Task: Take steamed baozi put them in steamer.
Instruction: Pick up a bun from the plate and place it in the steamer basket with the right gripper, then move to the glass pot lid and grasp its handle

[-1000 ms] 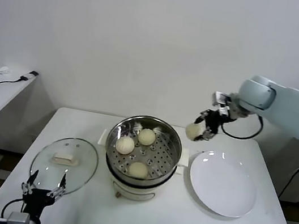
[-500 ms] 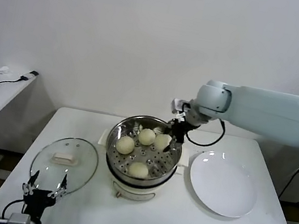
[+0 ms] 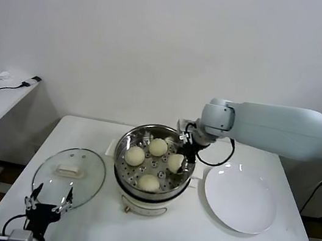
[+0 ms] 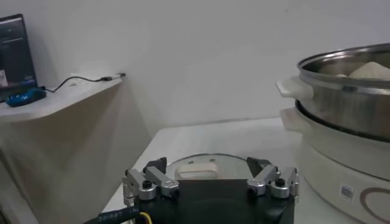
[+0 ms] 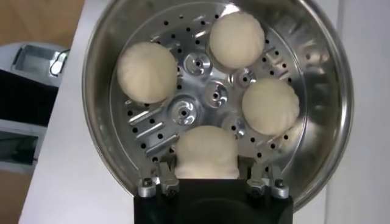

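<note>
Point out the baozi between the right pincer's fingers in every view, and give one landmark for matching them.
Head view: the baozi sits at the steamer's right side, under the right pincer.
Left wrist view: cannot tell; only bun tops show above the rim, too little to single it out.
Right wrist view: it fills the space between the pincer's fingers, low on the perforated floor.
Shared landmark: the steamer.
</note>
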{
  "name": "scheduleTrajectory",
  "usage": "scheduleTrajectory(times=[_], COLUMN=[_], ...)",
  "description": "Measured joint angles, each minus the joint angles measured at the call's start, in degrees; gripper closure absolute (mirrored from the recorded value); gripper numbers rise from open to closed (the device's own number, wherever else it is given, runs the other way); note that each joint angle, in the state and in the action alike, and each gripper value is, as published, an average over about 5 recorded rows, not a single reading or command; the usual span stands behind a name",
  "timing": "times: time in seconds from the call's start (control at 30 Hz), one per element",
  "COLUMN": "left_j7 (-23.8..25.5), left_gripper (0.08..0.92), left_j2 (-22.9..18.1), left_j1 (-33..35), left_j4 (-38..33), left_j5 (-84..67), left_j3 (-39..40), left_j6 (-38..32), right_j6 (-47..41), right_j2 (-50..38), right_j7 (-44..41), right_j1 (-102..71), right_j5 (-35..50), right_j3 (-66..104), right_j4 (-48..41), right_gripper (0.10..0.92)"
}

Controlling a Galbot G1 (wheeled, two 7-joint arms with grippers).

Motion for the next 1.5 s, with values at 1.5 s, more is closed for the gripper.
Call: scheduleTrajectory(times=[1.5], left_j7=[0.4], left_gripper=[0.177], left_j2=[3.8], left_j1=[-6.0], left_j4=[-1.4], left_j5=[-7.7], left_j3=[-3.5], left_j6=[1.4], right_j6=[14.5], right_j2=[-26.3], right_j7=[25.2], right_j1=[-35.2], right_j5=[1.9], right_j3=[55.4], right_j4=[-0.1], right_gripper=[0.203])
